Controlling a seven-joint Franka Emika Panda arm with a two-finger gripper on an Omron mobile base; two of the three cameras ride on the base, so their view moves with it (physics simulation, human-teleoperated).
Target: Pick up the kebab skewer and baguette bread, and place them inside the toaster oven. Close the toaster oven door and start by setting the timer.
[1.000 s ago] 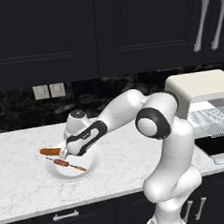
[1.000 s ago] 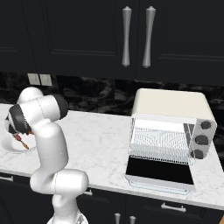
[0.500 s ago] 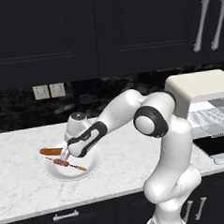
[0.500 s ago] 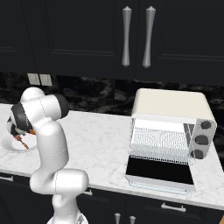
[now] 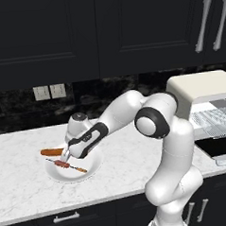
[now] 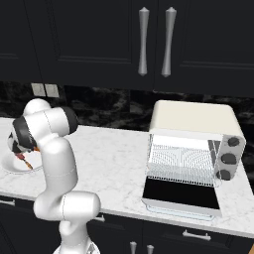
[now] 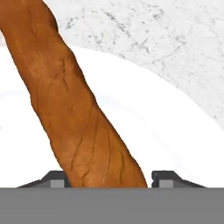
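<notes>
baguette bread point(image 7: 74, 109) lies on the white plate point(image 5: 90, 169) at centre left of the left base view, beside the kebab skewer point(image 5: 67, 164); neither is in the toaster oven point(image 6: 193, 154) yet; gripper point(image 5: 65, 157) is down at the plate; in the hand view the loaf runs from upper left down between the two finger tips point(image 7: 168, 178), which stand either side of it; whether they already pinch it cannot be told; toaster oven door point(image 6: 181, 194) is folded down open at lower right of the right base view, rack bare; judged: first pick just starting; both transfers, door closing and timer remain.
</notes>
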